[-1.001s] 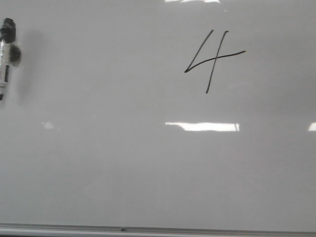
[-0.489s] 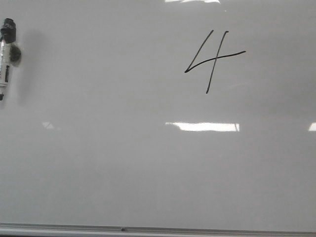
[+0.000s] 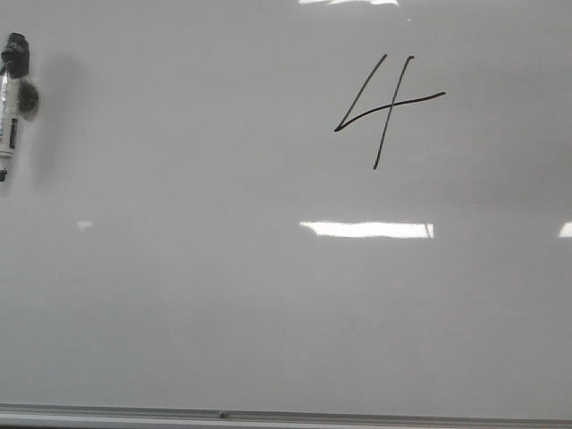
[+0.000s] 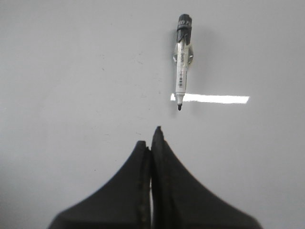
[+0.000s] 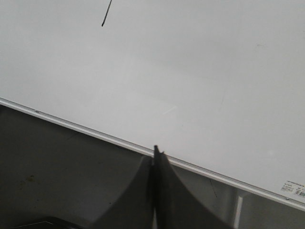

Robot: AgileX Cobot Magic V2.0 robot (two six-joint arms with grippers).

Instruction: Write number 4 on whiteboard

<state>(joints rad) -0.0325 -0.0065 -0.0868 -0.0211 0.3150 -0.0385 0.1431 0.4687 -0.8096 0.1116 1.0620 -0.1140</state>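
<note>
Filling nearly the whole front view, the whiteboard (image 3: 223,295) is lying flat, its grey frame edge running along the near side. The number 4 (image 3: 386,107) is sitting in the far right part of the board, drawn in thin black strokes with an open top and a long crossbar. A marker (image 3: 11,103) is lying at the far left edge, black cap away from the robot, tip pointing toward the near side. No arm is showing in this view.

Left wrist view: the left gripper (image 4: 151,138) is hanging over bare board, fingers pressed together and holding nothing. The marker (image 4: 181,62) is lying just beyond the fingertips, apart from them.

Right wrist view: the right gripper (image 5: 156,151) is poised over the board's frame edge, fingers together, empty. Only the tail end of one stroke of the number 4 (image 5: 106,13) is showing.
</note>
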